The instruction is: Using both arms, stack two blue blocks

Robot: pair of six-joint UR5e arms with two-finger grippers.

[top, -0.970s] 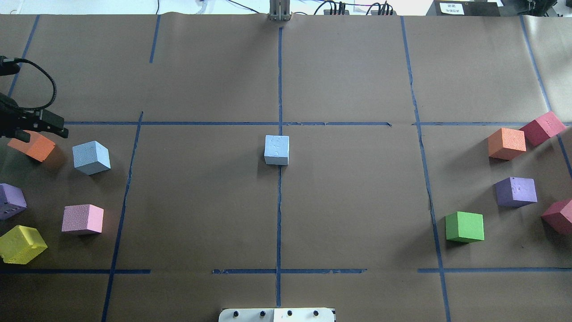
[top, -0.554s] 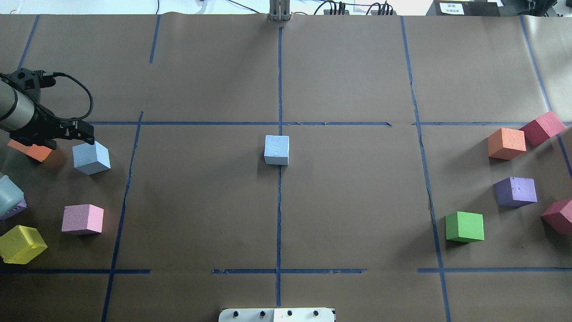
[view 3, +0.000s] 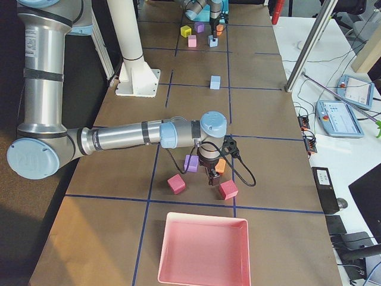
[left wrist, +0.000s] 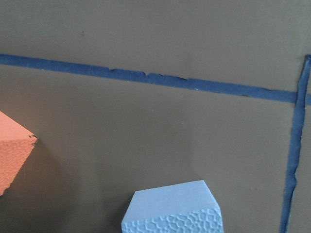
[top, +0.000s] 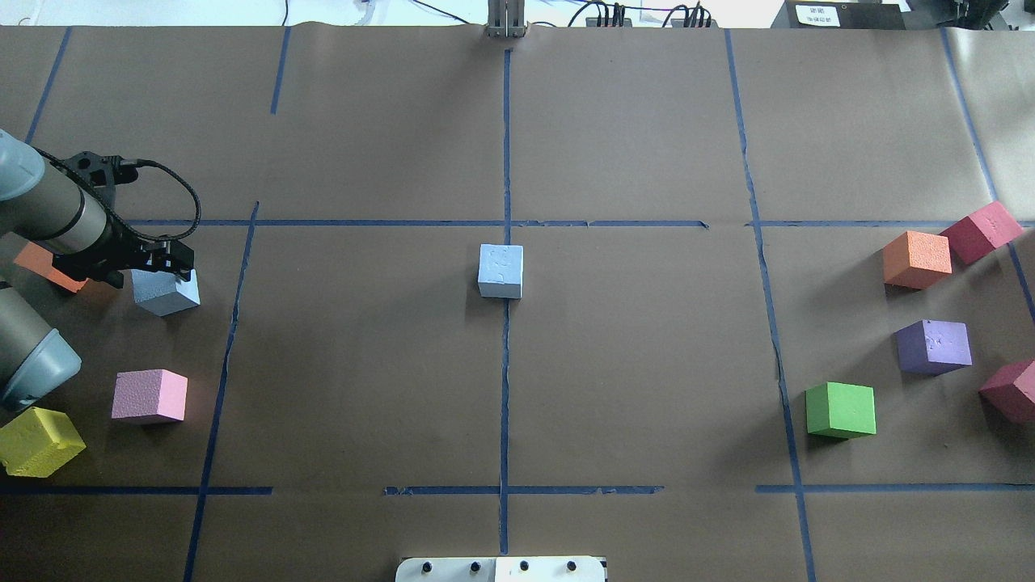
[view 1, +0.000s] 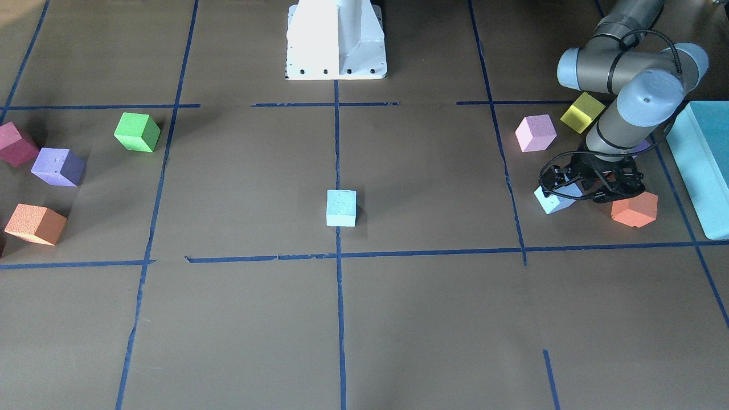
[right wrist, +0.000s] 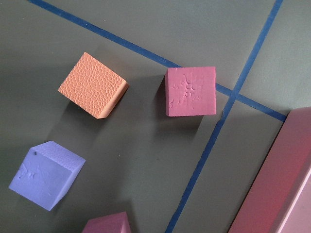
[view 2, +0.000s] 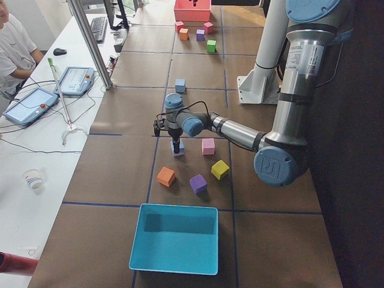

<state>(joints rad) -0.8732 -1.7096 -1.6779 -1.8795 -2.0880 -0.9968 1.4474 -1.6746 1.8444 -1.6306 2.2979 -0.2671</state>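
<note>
One pale blue block [top: 500,272] stands alone at the table's centre, also in the front view [view 1: 341,208]. The second blue block [top: 170,296] lies at the left, next to an orange cube [top: 47,271]. My left gripper [top: 171,260] hovers right above this block and looks open and empty. It partly covers the block in the front view [view 1: 549,200]. The left wrist view shows that block's top [left wrist: 172,211] at the bottom edge and no fingers. My right gripper [view 3: 210,176] shows only in the exterior right view, high over the right-hand cubes. It is empty, but I cannot tell whether it is open or closed.
A pink cube [top: 149,396] and a yellow cube [top: 36,440] lie near the left arm, and a teal box [view 1: 703,165] beyond them. At the right are orange [top: 916,259], two crimson [top: 981,230], purple [top: 933,346] and green [top: 841,410] cubes, and a pink tray [view 3: 202,250].
My left arm has swung in from the left edge, from over the orange cube to above the left blue block. No block has moved.
</note>
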